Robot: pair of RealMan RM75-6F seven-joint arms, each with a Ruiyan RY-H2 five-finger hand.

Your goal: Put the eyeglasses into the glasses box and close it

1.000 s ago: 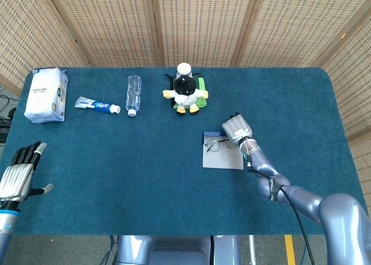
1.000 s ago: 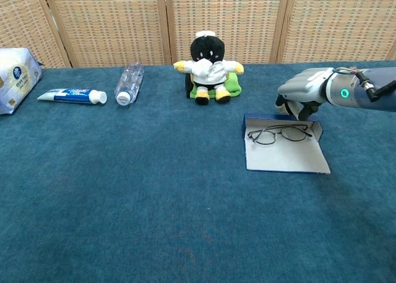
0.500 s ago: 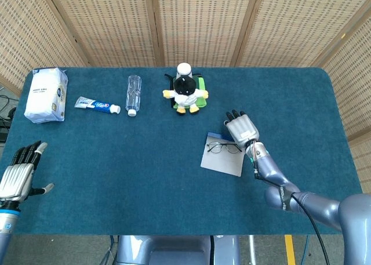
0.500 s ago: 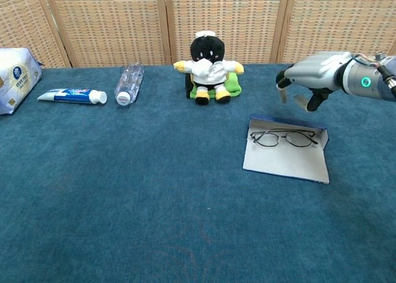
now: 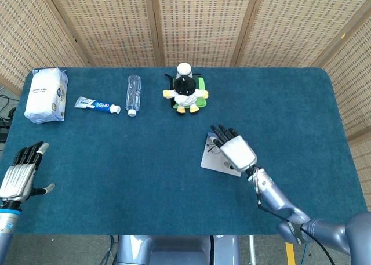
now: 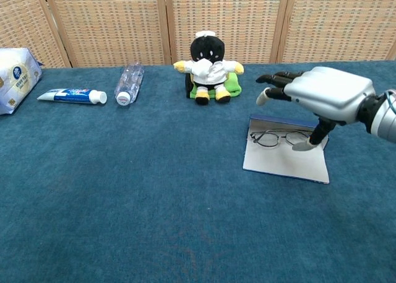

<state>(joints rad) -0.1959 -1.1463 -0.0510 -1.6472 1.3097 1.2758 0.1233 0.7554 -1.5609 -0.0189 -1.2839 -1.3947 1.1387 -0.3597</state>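
A: Where do we find the eyeglasses point(image 6: 281, 136)?

B: They lie in the open glasses box point(image 6: 286, 162), against its low blue back wall, lenses side by side. The box sits on the table point(image 5: 116, 160) right of centre, toward the right edge, in front of the plush toy point(image 6: 208, 68) and well apart from it.

A: What are the hands doing?

B: The right hand point(image 6: 322, 96) hovers over the box, palm down, fingers spread, holding nothing. In the chest view the thumb tip hangs just above the flat white flap; we cannot tell whether it touches. The left hand point(image 5: 17, 178) is empty with fingers apart, at the table's near left corner.

A: How do we expect the parts to handle?

B: We judge the eyeglasses light, thin-wired and fragile; the lenses mark easily, so we avoid pressing on them. The box looks like light folded card: stiff along its panels, free at its creases, and likely to slide on the cloth when pushed.

A: Where do we take hold?

B: We judge the eyeglasses already seated. We take the white flap at its near edge, fold it over toward the back wall, and steady the box at the wall if it creeps.
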